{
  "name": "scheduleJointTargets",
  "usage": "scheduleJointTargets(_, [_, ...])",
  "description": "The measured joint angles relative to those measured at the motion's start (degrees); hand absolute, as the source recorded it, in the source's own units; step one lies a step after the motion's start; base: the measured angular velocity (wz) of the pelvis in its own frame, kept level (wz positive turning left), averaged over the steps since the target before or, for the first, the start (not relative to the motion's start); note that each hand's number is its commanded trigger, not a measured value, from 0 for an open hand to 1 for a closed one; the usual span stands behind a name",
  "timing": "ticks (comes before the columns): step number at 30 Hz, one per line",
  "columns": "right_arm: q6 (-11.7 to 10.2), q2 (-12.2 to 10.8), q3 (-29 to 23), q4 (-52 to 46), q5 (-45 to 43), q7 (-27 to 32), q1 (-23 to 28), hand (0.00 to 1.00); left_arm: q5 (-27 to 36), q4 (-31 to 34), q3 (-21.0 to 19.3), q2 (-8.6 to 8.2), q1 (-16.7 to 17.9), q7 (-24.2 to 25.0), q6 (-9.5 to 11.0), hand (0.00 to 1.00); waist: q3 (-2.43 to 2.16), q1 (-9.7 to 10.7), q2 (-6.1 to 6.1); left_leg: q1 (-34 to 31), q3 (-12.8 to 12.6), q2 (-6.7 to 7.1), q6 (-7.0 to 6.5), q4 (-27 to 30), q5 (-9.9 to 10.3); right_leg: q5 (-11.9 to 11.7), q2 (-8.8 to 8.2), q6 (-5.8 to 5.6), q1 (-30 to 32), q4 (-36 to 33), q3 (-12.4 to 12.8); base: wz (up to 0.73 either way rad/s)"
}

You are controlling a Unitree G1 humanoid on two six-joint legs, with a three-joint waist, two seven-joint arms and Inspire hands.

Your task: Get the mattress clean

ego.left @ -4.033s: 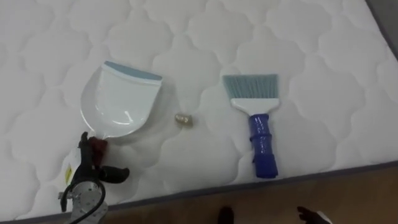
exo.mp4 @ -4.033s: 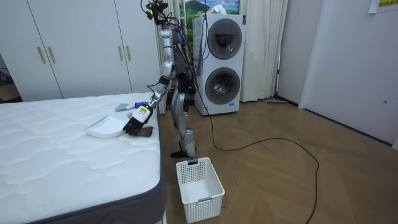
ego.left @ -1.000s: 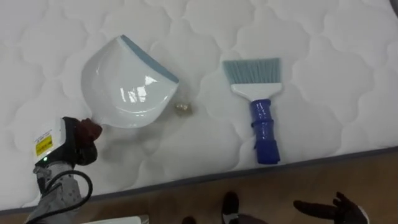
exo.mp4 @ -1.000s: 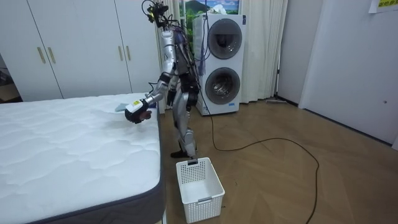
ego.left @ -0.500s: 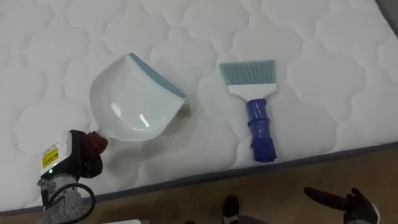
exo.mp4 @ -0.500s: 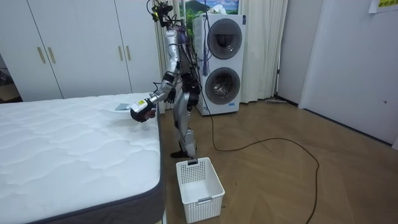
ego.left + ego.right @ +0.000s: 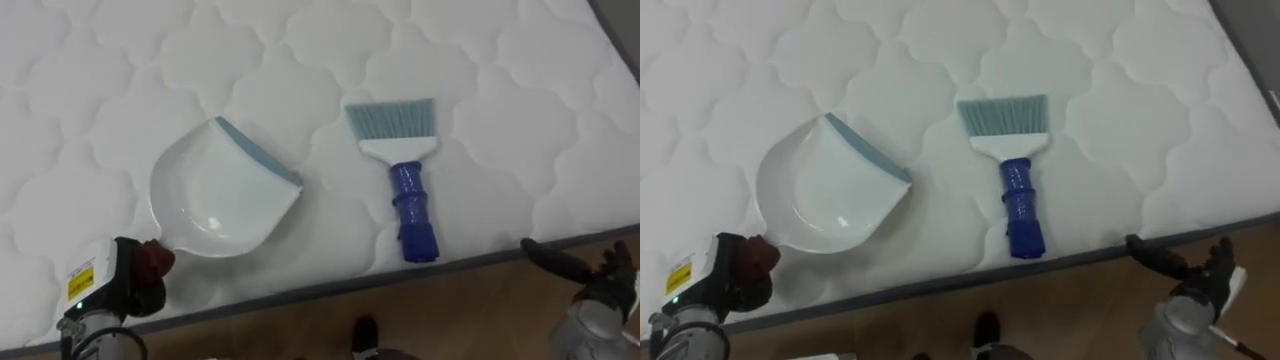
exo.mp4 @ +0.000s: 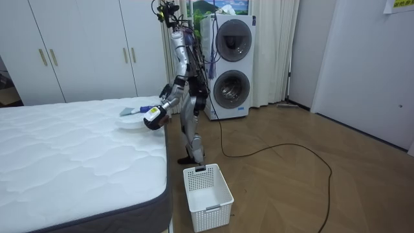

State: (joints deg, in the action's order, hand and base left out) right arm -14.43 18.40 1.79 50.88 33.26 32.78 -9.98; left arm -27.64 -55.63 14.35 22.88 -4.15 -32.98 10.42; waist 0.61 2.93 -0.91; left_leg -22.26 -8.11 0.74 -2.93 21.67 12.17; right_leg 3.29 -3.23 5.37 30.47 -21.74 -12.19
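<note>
White quilted bed (image 7: pixel 520 120) bore the blue brush (image 7: pixel 410 190), bristles away and handle pointing at the near edge, closest to the loosely spread right robot hand (image 7: pixel 590 275), while the left robot hand (image 7: pixel 125 280) clasped the white dustpan (image 7: pixel 215 195) beside it.

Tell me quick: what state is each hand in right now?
Left hand: shut on the handle of the blue-lipped white plastic dustpan.
Right hand: open, holding nothing.
</note>
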Motion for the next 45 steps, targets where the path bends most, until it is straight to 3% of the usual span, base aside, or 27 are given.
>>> scheduleJointTargets(8, [-5.26,0.12,-0.98,-6.6,-18.3,12.57,-0.91,0.0,-0.15,-0.32,-0.12,0.44,0.23,1.47,1.16,1.0,0.06,-0.39,-0.04,-0.2,-1.05,-0.03,-0.06,-1.13,-0.01,-0.2,0.27,-0.2,0.67,0.14,1.13,-0.01])
scheduleJointTargets(12, [-6.22,0.23,-0.77,-8.85,-23.98,16.85,-1.46,0.0,-0.12,0.08,0.08,0.48,0.73,2.77,1.16,1.0,0.27,-0.73,-0.51,-0.54,-1.06,-0.21,-0.05,-0.94,-0.02,-0.25,0.35,-0.11,0.61,0.32,0.94,-0.01])
scheduleJointTargets(15, [-7.65,0.23,-0.05,-11.38,-27.58,20.15,-1.51,0.0,-0.1,0.56,0.49,0.48,0.72,4.44,1.14,1.0,0.18,-1.66,-0.88,-1.11,-0.98,-0.21,-0.05,-0.72,-0.02,-0.24,0.21,-0.1,1.26,0.03,0.8,0.0])
scheduleJointTargets(17, [-8.35,0.24,2.47,-11.7,-29.25,21.83,-2.76,0.0,-0.09,0.5,0.52,0.48,0.6,4.86,0.96,1.0,0.2,-2.19,-0.91,-1.69,-1.0,-0.11,-0.07,-0.37,-0.05,-0.23,0.07,-0.08,2.23,-0.22,0.8,0.0])
scheduleJointTargets(20, [-8.65,0.24,4.7,-11.7,-30.28,21.87,-2.87,0.0,-0.14,0.5,0.62,0.49,0.44,5.35,0.95,1.0,0.23,-3.34,-0.95,-2.16,-1.04,-0.13,-0.08,-0.1,-0.05,-0.14,0.03,-0.09,2.6,-0.28,0.79,0.0])
scheduleJointTargets(27, [-8.79,0.23,8.36,-11.07,-30.72,20.61,-3.05,0.0,0.04,-0.13,0.67,0.74,0.2,6.75,0.68,1.0,0.45,-3.58,-0.9,-2.13,-1.12,0.03,-0.08,-0.02,-0.05,0.64,-0.36,-0.32,2.62,-0.9,0.59,0.06])
scheduleJointTargets(29, [-8.8,0.2,10.16,-10.52,-30.8,18.61,-3.04,0.0,0.05,-0.27,0.71,0.73,-0.21,7.64,0.63,1.0,1.2,-3.48,-0.96,-2.23,-1.17,0.01,-0.09,0.12,-0.05,0.66,-0.34,-0.29,2.62,-0.87,0.57,0.0])
scheduleJointTargets(31, [-8.79,0.21,11.68,-10.19,-30.78,17.01,-2.83,0.0,0.3,-0.55,1.53,0.81,-0.94,8.26,0.62,1.0,1.62,-3.33,-1.36,-2.63,-1.14,-0.06,-0.1,0.32,-0.03,0.67,-0.34,-0.29,2.73,-0.7,0.35,0.04])
scheduleJointTargets(35, [-8.74,-0.13,15.35,-8.88,-30.47,13.59,-2.85,0.0,1.12,-0.61,2.87,1.14,-2.57,9.26,0.61,1.0,1.67,-3.87,-1.51,-3.94,-1.11,-0.08,-0.13,0.51,0.0,0.61,-0.35,-0.19,4.05,-0.88,0.3,0.01])
scheduleJointTargets(45, [-7.29,-0.22,17.53,-6.58,-30.34,6.8,-2.91,0.0,-0.21,-0.64,3.93,1.22,-3.17,10.1,-0.99,1.0,1.62,-5.32,-2.07,-4.07,-0.97,-0.08,-0.13,0.28,0.0,0.55,-0.7,-0.13,4.15,-0.82,-0.66,0.0])
